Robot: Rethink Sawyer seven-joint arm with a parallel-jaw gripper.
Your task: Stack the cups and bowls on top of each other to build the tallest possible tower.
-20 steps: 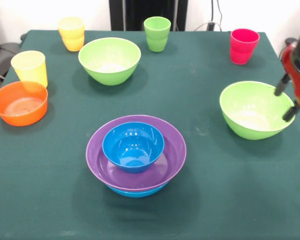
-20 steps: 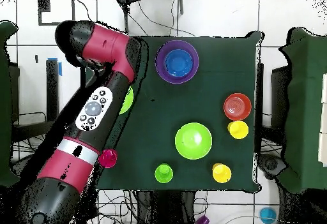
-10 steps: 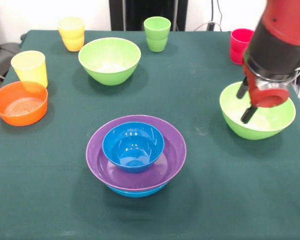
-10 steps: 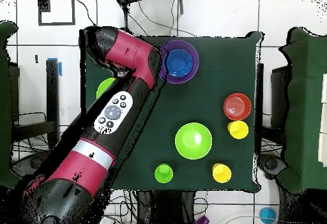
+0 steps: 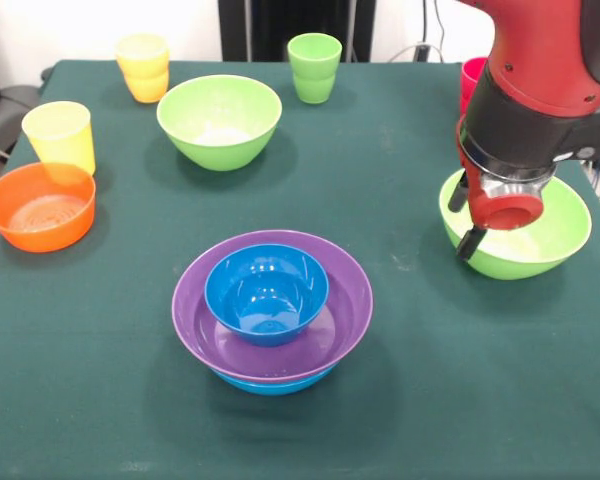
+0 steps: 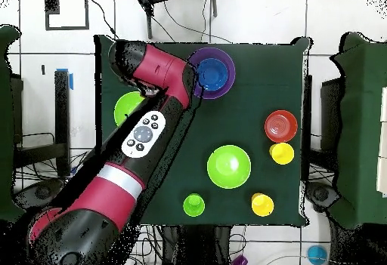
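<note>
- A second ago only my jaws (image 5: 467, 217) showed at the right edge of the front view, out past the right-hand green bowl (image 5: 540, 240); now my arm (image 5: 540, 80) has swung in and they hang over that bowl's left rim
- My jaws stand apart, both dark tips above the height of the rim, holding nothing
- Nothing on the counter (image 5: 400, 400) has shifted: the tower (image 5: 272, 330) sits near the front middle, small blue bowl (image 5: 266, 292) inside the wide purple bowl (image 5: 335, 330), with a blue rim showing beneath
- The other green bowl (image 5: 219, 120) sits toward the back, a little left of middle, well apart from the tower
- The orange bowl (image 5: 39, 206) lies at the left edge with the yellow cup (image 5: 59, 136) just behind it
- The orange-yellow cup (image 5: 143, 66) and green cup (image 5: 314, 66) stand along the far edge; the red cup (image 5: 472, 75) is mostly hidden behind my arm
- I judge this swing lines me up to straddle the rim and grip this green bowl
- From above my arm covers much of the bowl, so I cannot tell how the tips line up with its rim
</note>
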